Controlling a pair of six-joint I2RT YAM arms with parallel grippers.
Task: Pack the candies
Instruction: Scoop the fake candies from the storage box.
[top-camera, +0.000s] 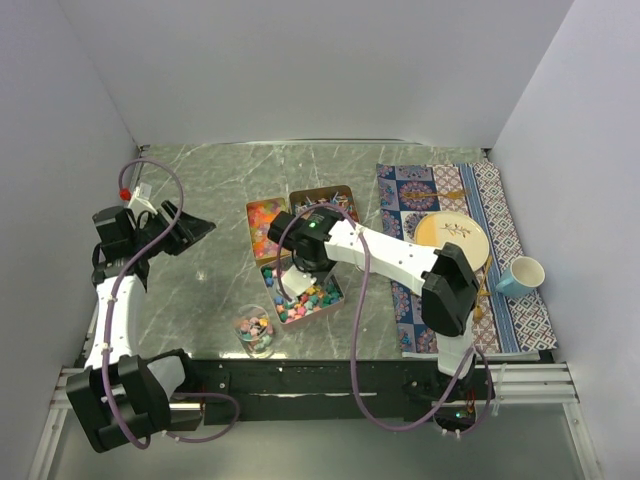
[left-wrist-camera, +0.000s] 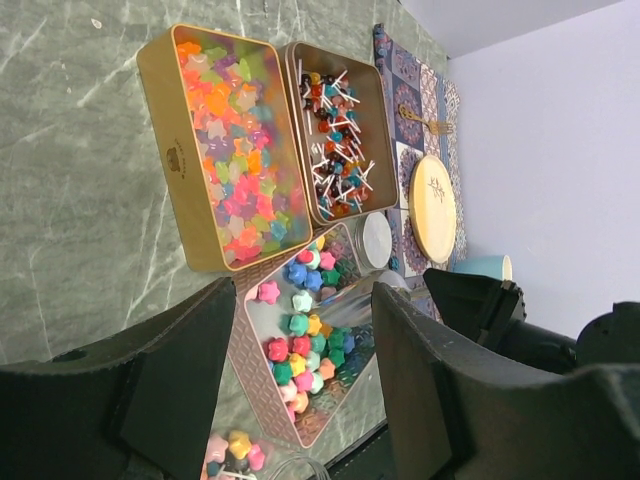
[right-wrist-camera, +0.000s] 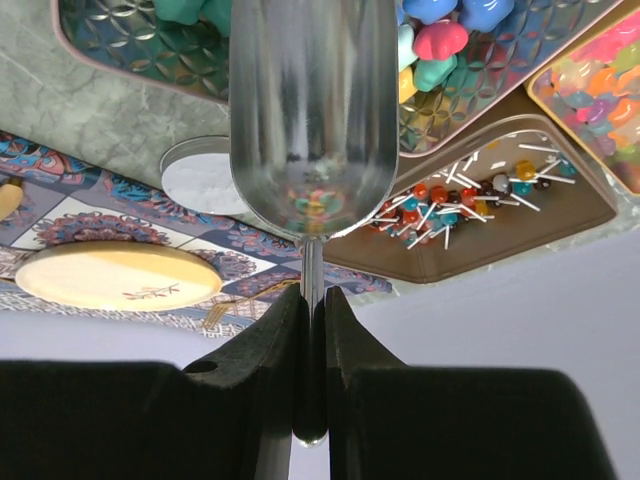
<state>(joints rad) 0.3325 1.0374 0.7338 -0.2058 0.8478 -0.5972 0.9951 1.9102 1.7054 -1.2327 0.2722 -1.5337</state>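
R claw clamped on scoop handle, bowl over star candies in near tin. L claw apart, empty, above counter, well left of tin. More candies in jar.

Bare marble table lies between the left gripper, its jaws apart around nothing, and the three bronze tins at the centre, so the way in from the left is free. The tins touch one another: back-left tin, back-right tin, near tin. The right arm slants in from the right over the near tin. The right gripper clamps the stem of a metal scoop, which hangs over that tin. A glass jar stands just beside the near tin's front-left corner. On the right, a placemat carries a plate and a blue cup. Grey walls close off the back and both sides.
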